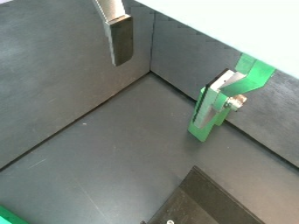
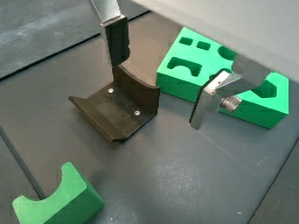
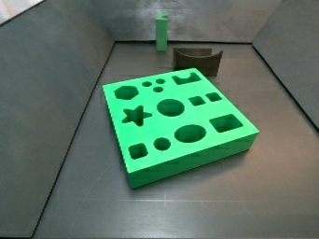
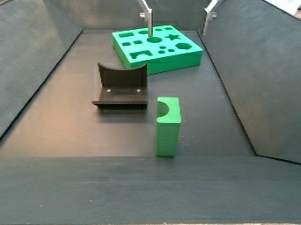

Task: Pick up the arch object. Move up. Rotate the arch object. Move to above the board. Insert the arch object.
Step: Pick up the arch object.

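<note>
– Gripper point(image 4: 177, 18) state and position?
– Jaws spread wide. In a side view it hangs high above the board point(image 4: 159, 48), with only the two finger plates showing at the frame's upper edge. In both wrist views the silver fingers point(image 2: 117, 39) with dark pads stand well apart, with the floor showing between them.

– Arch point(image 4: 168, 127) location?
– On the floor, upright on its end, notch at the top. It is well apart from the gripper. Both side views show it point(image 3: 161, 30) free-standing, near the fixture point(image 4: 120, 86) but not touching it.

– Relation to the board?
– The fixture stands between arch and board. The board point(image 3: 181, 121) lies flat, cut-outs facing up: star, circles, squares, hexagon.

– Wrist-view check?
– A wrist view shows the fixture point(image 2: 117, 107) beneath the gripper point(image 2: 159, 87), a corner of the board point(image 2: 222, 74) behind one finger, and the arch point(image 2: 59, 201) at the frame edge.
</note>
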### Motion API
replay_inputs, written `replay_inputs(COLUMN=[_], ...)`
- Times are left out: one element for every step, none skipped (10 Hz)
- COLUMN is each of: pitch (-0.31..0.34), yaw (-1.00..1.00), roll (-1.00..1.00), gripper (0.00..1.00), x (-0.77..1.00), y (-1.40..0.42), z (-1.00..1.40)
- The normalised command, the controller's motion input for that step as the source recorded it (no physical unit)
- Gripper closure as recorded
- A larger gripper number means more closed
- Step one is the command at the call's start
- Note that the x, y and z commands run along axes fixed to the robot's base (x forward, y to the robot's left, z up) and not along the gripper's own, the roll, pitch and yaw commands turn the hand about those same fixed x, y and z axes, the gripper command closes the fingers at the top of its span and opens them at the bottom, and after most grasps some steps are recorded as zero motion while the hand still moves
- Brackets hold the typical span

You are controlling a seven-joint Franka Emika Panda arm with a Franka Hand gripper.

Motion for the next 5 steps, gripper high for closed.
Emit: replay_inputs(pitch=[0.0,0.041,0.03,0.039,0.0], yaw=[-0.12,-0.23,-0.19,-0.11,-0.08], roll=[0.0,0.0,0.0,0.0,0.0], gripper=[0.0,0.0,0.0,0.0,0.0], x=[0.54,0.95,0.85,0.74,0.45], y=[0.37,0.45,0.58,0.72,0.84], z=[-0.18,-0.35,-0.45,-0.53,-0.53])
